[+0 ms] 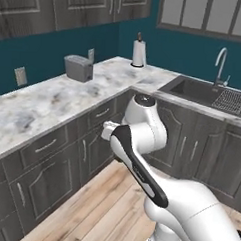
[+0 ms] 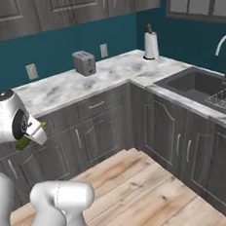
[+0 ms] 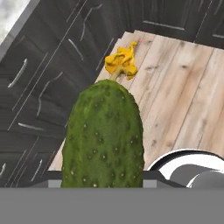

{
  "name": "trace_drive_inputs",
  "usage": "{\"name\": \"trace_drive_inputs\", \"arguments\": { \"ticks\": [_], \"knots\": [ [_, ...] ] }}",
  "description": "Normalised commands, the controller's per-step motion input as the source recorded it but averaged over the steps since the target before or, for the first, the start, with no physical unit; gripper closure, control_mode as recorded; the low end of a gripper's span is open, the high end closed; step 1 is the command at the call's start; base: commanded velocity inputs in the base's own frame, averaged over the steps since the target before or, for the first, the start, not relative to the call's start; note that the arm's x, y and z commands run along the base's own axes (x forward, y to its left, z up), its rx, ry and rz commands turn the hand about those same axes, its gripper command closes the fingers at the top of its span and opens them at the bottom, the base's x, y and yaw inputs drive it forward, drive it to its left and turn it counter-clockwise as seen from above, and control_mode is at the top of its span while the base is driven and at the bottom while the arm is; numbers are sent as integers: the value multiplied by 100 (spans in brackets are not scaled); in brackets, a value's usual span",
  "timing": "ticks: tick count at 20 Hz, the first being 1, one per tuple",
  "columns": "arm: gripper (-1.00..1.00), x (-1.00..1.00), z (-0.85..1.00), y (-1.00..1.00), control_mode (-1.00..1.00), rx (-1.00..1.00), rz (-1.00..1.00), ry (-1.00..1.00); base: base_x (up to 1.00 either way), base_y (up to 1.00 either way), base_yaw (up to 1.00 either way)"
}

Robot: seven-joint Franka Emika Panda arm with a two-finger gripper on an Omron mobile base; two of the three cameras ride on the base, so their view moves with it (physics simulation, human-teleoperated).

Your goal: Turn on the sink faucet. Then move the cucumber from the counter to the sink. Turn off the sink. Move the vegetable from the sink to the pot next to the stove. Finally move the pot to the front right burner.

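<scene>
The cucumber [image 3: 103,135], a warty dark-green oblong with a yellow flower at its tip, stands up from my gripper [image 3: 101,179], which is shut on its lower end. It hangs over the wooden floor in front of the grey cabinet doors. A sliver of the cucumber [image 2: 22,142] shows beside my hand at the left in the right base view. The sink [image 1: 194,89] is a dark basin in the counter [image 1: 53,99] at the far right, with the sink faucet [image 1: 221,65] behind it. The pot and the stove are out of view.
A wire rack [image 1: 231,101] lies at the sink's right end. A grey toaster [image 1: 78,68] and a paper towel roll [image 1: 139,53] stand by the back wall. The counter turns a corner, with cabinet doors below and wooden floor [image 2: 142,190] between them and my base.
</scene>
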Motion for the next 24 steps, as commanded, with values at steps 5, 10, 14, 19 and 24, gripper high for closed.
{"name": "trace_drive_inputs", "arguments": {
  "ticks": [5, 10, 14, 19, 24],
  "knots": [
    [100, 0, 0, 0, 100, 0, 0, 0, 2, 0, 35],
    [100, 0, 0, 0, 100, 0, 0, 0, 7, 0, 36],
    [100, 0, 0, 0, 100, 0, 0, 0, 16, 0, 37],
    [100, 0, 0, 0, 100, 0, 0, 0, 25, 0, 41],
    [100, 0, 0, 0, 100, 0, 0, 0, 27, 0, 43]
  ]
}}
